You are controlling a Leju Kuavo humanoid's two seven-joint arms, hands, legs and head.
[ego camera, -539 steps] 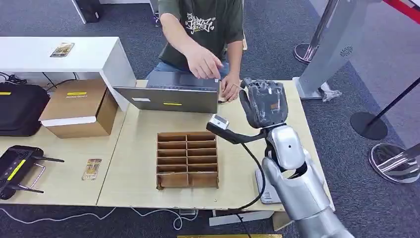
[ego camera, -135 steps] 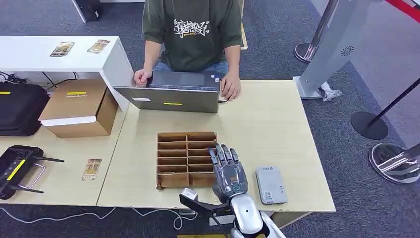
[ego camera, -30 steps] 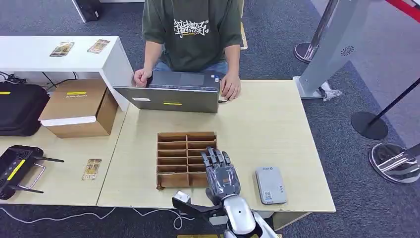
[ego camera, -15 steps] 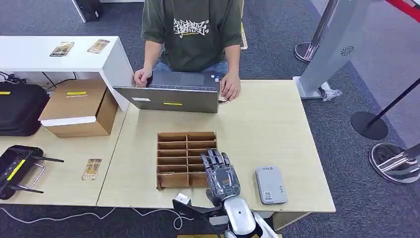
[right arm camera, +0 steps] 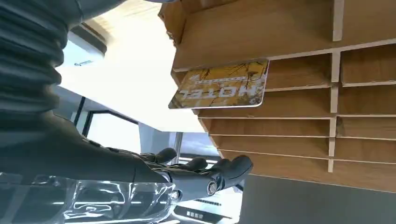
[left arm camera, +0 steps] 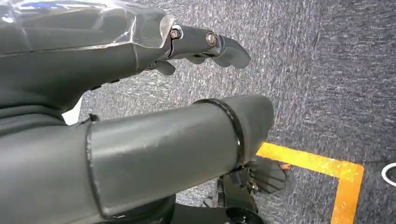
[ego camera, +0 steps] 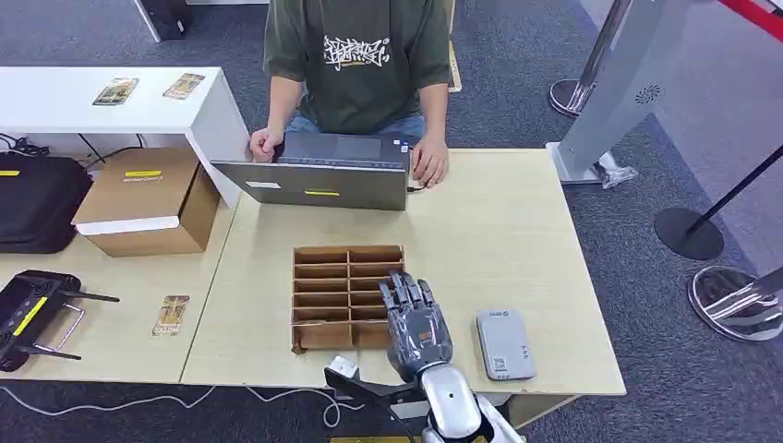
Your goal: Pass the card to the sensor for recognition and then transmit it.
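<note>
The left robot hand point(left arm camera: 205, 44) is hanging beside the body over grey carpet, fingers loosely extended and apart, grasping nothing.

The right arm is reaching up from the bench's point(ego camera: 499, 231) near edge, and the right robot hand point(ego camera: 415, 323) is lying palm down with fingers stretched forward and slightly spread, released, over the near right corner of the cardboard rack point(ego camera: 348, 295). In the right wrist view its fingers point(right arm camera: 205, 175) are hovering straight and empty just off the rack's dividers. Whether the fingertips are touching the rack cannot be told.

A card point(right arm camera: 219, 86) marked HOTEL is sitting in one of the rack's slots, leaning against a divider, apart from the fingers.

On the adjoining bench to the left, another card point(ego camera: 171, 315) is lying flat near the near edge. The rack is standing mid-bench; just right of the right robot hand the grey sensor point(ego camera: 505, 344) is lying near the near edge. At the far edge a person point(ego camera: 360, 55) is sitting at a laptop point(ego camera: 319, 175).
</note>
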